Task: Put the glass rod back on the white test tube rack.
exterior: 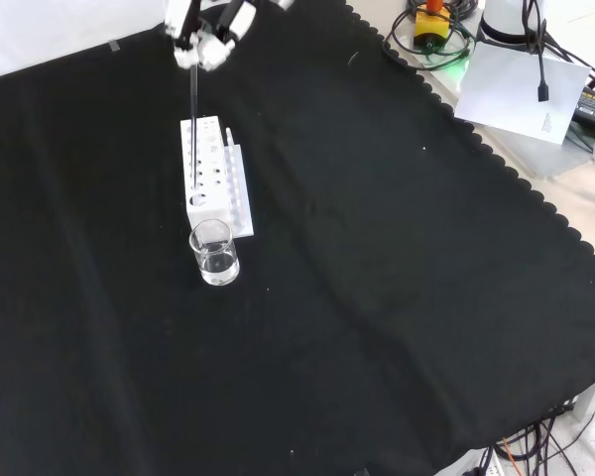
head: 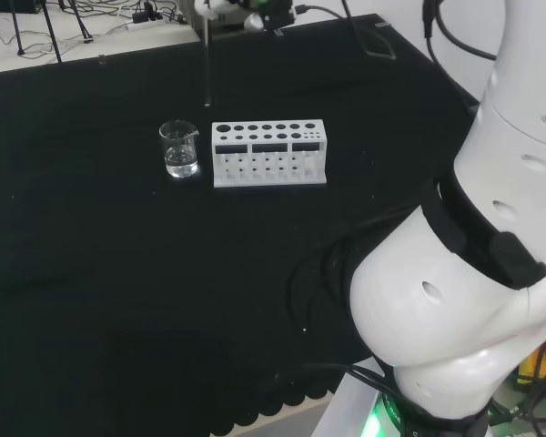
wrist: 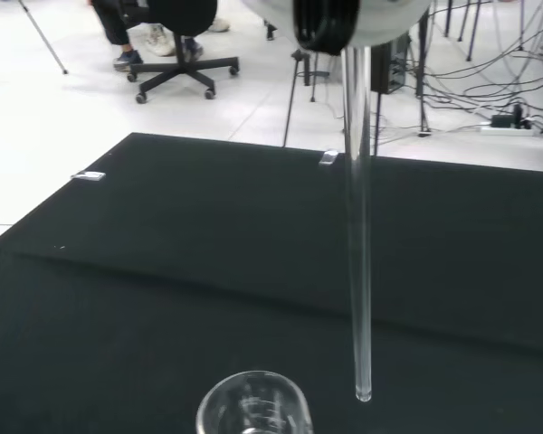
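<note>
Fingers of the hand (exterior: pixel 206 40) curl around the top end of the glass rod (exterior: pixel 192 109), and we see that pinch best in the front view, at about 11 o'clock of the cloth. The rod hangs upright from the hand, its lower end free in the air. In the front view it crosses in front of the white test tube rack (exterior: pixel 210 183), so we cannot tell from there whether the tip is above the holes or beside them. In the head view the rod (head: pixel 207 64) drops from the hand (head: pixel 220 7) at 12 o'clock of the frame, and its tip ends above the cloth, at about 11 o'clock of the rack (head: pixel 269 153) and clear of it. The wrist view shows the rod (wrist: pixel 358 226) as a clear tube running down past a black and white part of the hand (wrist: pixel 344 18), with its rounded tip near the rim of the beaker (wrist: pixel 252 409) but apart from it.

We see the beaker (head: pixel 179 150) standing just beside the rack, at 9 o'clock of it in the head view and at 6 o'clock of it in the front view (exterior: pixel 214 252), with a little clear liquid in its bottom. Rack and beaker both rest on the black cloth (exterior: pixel 397 297).
</note>
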Action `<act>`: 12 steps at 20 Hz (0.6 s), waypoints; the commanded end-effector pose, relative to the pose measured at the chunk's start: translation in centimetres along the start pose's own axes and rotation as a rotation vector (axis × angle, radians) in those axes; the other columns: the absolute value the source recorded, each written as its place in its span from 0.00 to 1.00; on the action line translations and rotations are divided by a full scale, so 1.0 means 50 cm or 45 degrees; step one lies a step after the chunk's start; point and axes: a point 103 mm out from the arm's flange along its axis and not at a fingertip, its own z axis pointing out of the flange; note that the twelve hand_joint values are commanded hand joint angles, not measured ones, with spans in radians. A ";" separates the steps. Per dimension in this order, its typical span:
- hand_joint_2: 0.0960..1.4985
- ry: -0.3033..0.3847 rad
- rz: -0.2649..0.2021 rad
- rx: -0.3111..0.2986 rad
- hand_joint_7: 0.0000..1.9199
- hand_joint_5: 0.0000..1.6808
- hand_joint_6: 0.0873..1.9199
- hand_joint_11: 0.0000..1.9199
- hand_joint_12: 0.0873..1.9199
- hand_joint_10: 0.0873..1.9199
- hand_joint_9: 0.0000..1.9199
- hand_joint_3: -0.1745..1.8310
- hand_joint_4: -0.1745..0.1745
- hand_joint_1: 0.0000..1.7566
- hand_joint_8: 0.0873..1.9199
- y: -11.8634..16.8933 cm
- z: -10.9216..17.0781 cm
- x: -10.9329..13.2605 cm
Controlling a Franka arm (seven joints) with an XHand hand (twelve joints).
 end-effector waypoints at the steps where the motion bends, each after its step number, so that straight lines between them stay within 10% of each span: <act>1: 0.60 -0.029 0.101 0.032 0.59 0.63 0.29 0.86 0.32 0.41 0.87 0.23 0.00 0.74 0.56 -0.069 -0.006 -0.077; 12: 0.60 -0.048 0.104 0.056 0.59 0.63 0.28 0.86 0.32 0.41 0.87 0.23 0.00 0.74 0.56 -0.125 0.009 -0.069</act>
